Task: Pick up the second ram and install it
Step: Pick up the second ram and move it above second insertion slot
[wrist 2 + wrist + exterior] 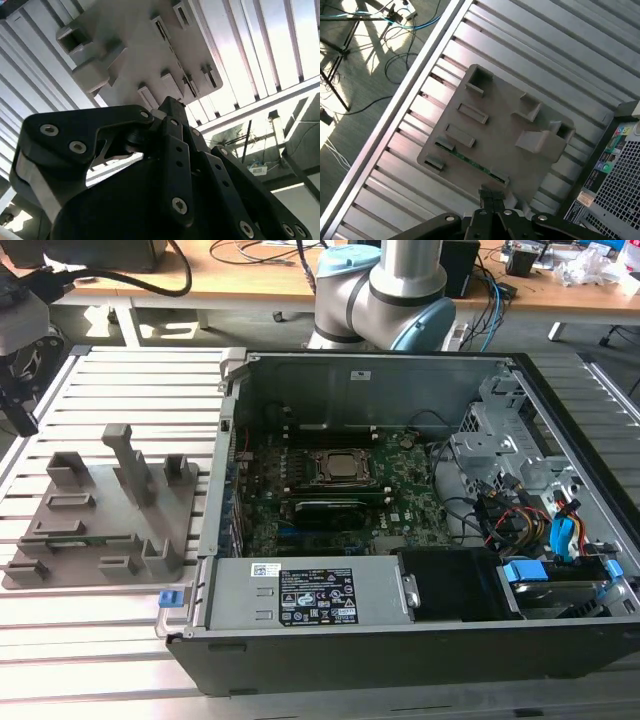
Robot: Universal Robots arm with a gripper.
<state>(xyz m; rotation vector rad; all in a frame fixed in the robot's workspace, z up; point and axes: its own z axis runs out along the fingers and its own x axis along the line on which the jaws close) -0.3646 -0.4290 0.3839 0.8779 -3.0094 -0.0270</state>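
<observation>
Nearest, in the first wrist view, the tool [491, 196] hangs closed tight, gripping nothing; beyond it the second ram [472, 163] lies in a slot of the grey holder [505, 130] (on the slatted desk [545, 50]); farther, the open computer case [350, 380] holds its motherboard [400, 505].

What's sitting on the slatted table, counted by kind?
Gray slotted fixture: 1
Green RAM stick, lying in the fixture: 1
Open PC case: 1
Total: 3
</observation>
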